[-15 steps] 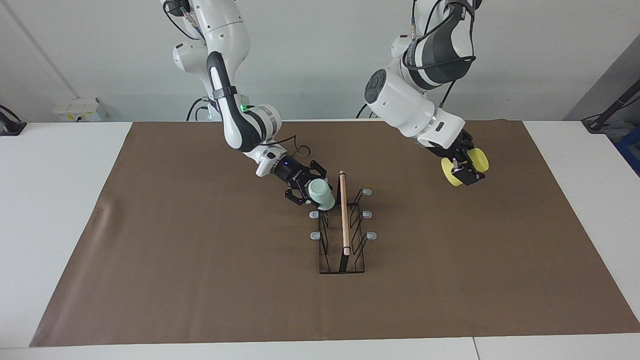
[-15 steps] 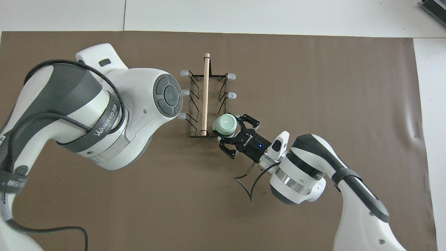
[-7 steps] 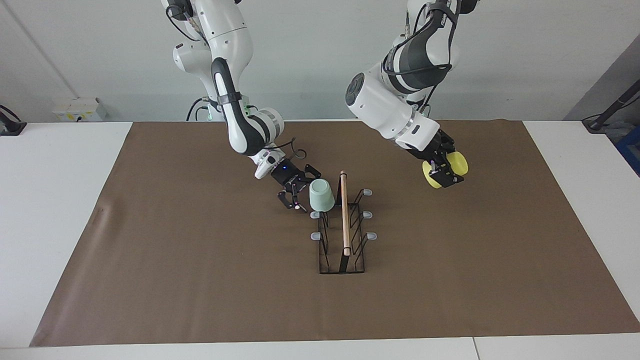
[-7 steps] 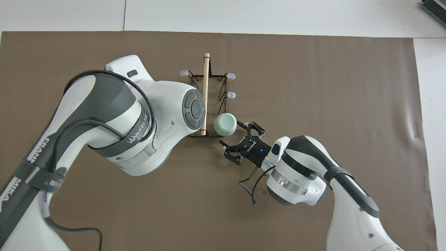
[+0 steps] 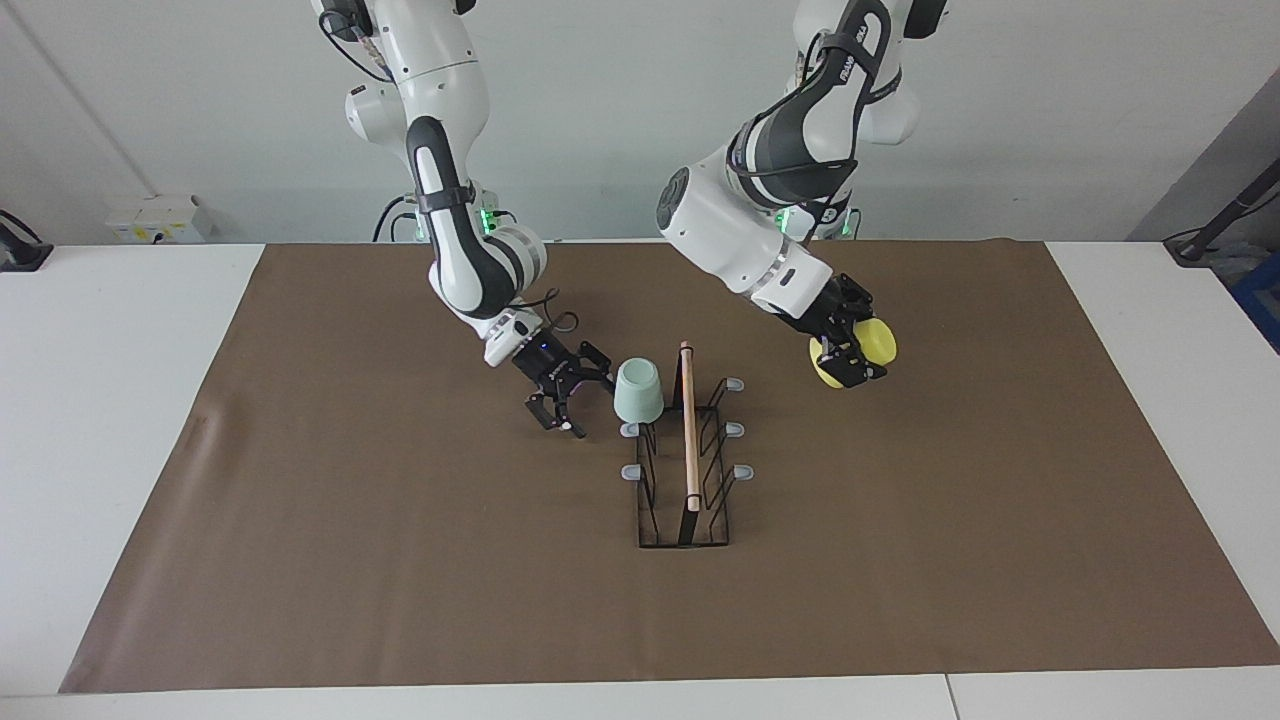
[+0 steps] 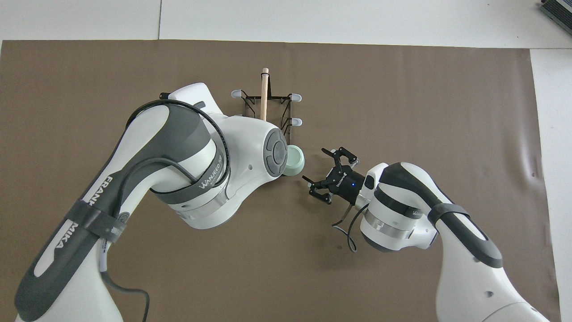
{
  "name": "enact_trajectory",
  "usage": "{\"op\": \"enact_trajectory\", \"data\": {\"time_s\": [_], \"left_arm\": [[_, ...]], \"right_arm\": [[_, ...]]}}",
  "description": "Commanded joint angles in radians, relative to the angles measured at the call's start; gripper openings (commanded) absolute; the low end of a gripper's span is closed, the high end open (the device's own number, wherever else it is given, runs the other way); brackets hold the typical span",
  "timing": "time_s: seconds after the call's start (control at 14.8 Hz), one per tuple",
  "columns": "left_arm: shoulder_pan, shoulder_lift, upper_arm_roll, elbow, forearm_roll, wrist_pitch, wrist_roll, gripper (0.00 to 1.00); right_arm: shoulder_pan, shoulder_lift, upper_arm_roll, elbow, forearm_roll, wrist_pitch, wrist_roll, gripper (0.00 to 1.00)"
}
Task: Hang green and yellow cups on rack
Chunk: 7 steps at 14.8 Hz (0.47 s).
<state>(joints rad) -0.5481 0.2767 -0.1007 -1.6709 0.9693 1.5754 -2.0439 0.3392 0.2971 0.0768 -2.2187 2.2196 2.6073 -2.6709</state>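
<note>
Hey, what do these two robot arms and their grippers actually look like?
Both arms are glossy white with dark grey joint bands and loose black cables, and one carries white lettering. The right gripper and the left gripper are black two-finger units. A blue light shows on the right one.

1. The right gripper (image 5: 563, 400), jaws spread wide and holding nothing, has let go of the green cup (image 5: 638, 391) and drawn back from the rack (image 5: 686, 470) toward the right arm's end of the table.
2. The green cup, tilted before, now hangs mouth down on the rack.
3. The left gripper (image 5: 847, 362), clamped on the yellow cup (image 5: 872, 344), has swung closer to the rack.
</note>
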Motion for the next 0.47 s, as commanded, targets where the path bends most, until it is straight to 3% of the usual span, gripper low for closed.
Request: {"op": "enact_trajectory", "data": {"time_s": [0.0,0.41], "left_arm": [[-0.056,0.05,0.015,0.029,0.016,-0.017,-0.045,0.0],[-0.107,0.097,0.016,0.046,0.014,-0.035,-0.128,0.0]], "right_arm": [[-0.06,-0.004,0.009,0.049,-0.165,0.037,-0.017,1.0],[-0.149,0.001,0.006,0.114,-0.548,0.065,-0.007,1.0]]}}
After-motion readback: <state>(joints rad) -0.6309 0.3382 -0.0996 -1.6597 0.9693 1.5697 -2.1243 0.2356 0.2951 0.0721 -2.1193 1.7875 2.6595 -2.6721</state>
